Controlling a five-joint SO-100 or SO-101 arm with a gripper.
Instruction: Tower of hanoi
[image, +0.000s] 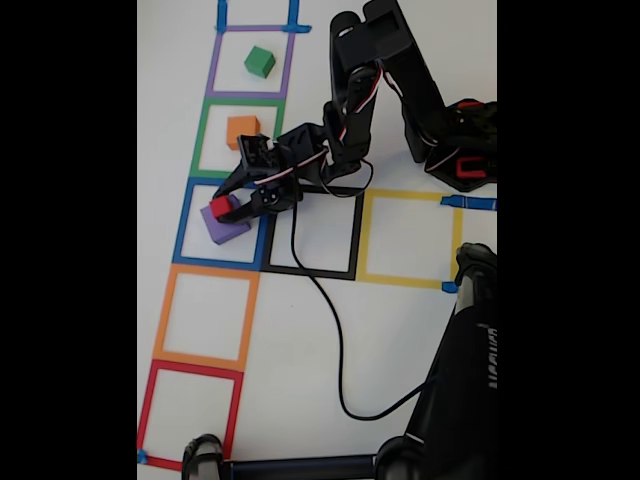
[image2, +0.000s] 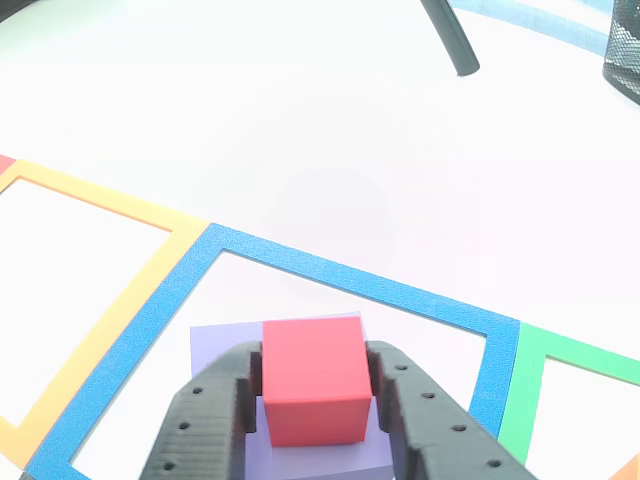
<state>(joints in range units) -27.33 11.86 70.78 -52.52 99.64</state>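
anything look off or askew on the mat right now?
Slightly. The purple cube sits rotated against the blue tape square, its corner near the tape, not squared up. The pincer grips the red cube on top of it. Green cube and orange cube sit inside their squares. Nothing spilled or damaged.

Bare bench (image: 300, 330) lies open below and right of me. Above me the orange cube (image: 242, 130) stands near, the green cube (image: 259, 62) beyond. My cable (image: 330, 330) trails across the open stretch.
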